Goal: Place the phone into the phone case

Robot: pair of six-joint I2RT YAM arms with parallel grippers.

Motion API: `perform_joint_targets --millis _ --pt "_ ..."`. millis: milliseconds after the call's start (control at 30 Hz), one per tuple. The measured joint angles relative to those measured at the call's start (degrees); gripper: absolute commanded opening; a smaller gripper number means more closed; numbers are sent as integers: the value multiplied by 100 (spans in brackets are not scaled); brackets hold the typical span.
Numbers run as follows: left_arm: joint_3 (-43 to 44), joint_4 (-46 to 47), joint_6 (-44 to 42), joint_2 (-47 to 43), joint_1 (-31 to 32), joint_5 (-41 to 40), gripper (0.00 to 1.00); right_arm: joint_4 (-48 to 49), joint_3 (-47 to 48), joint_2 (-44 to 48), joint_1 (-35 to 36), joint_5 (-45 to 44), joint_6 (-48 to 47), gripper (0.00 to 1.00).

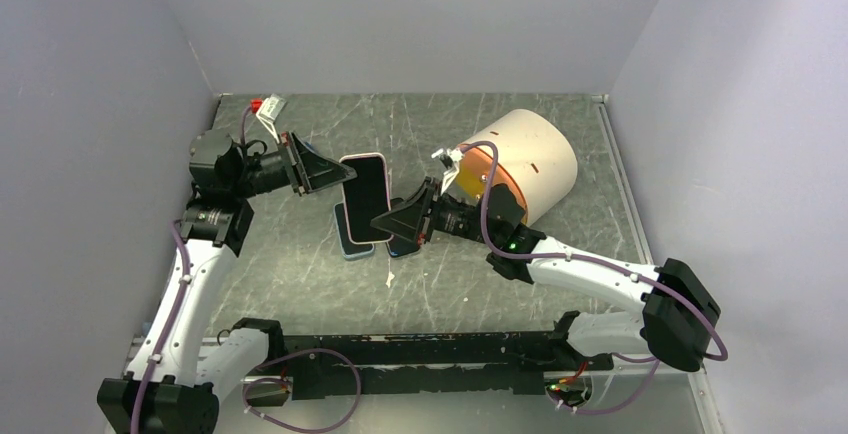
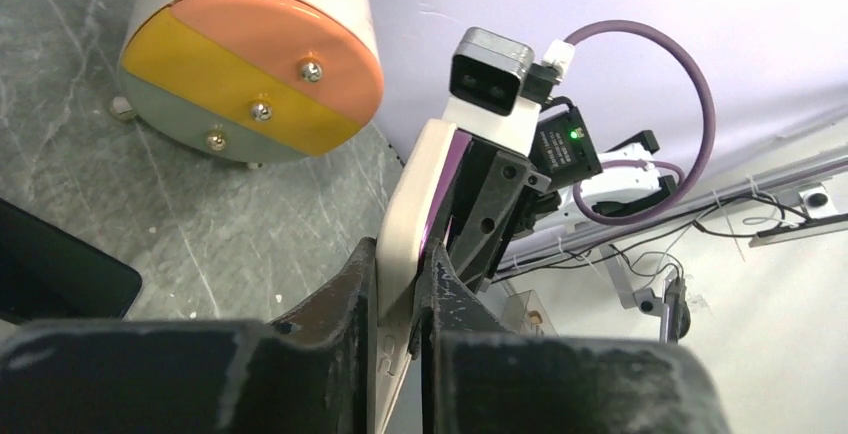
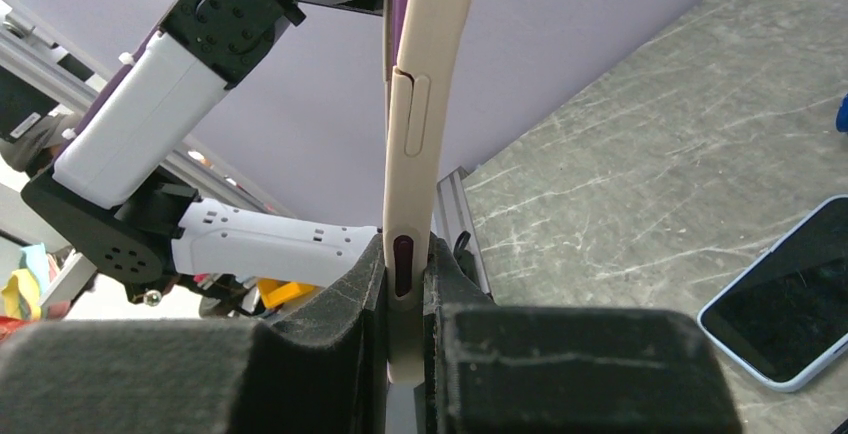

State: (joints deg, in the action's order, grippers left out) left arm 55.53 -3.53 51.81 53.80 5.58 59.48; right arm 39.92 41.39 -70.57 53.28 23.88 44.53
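The grey, marbled surface [image 1: 300, 284] carries a white drum [image 1: 535, 154] lying on its side toward the far right, its flat end striped orange and yellow. Near the middle a blue-edged phone [image 1: 352, 249] and a second phone [image 1: 403, 247] lie flat, side by side. A small white scrap [image 1: 388, 278] lies just in front of them.

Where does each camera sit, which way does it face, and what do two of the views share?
Top external: above and behind the bases, looking down at the table; both arms show, left gripper and right gripper shut on the phone case.
Left wrist: behind its own fingers, facing the right arm and the drum.
Right wrist: behind its own fingers, facing the left arm.
Shared: both wrist views show the phone case edge-on.
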Motion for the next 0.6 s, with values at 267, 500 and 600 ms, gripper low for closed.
perform_joint_targets --millis 267,500,600 --pt "-37 57 -256 24 0 83 5 -140 -2 28 -4 -79 122 0" --pt "52 -553 -629 129 0 -24 56 -308 -2 4 2 -151 173 0" --pt "28 -619 -564 201 -4 -17 65 -201 2 7 7 -264 103 0"
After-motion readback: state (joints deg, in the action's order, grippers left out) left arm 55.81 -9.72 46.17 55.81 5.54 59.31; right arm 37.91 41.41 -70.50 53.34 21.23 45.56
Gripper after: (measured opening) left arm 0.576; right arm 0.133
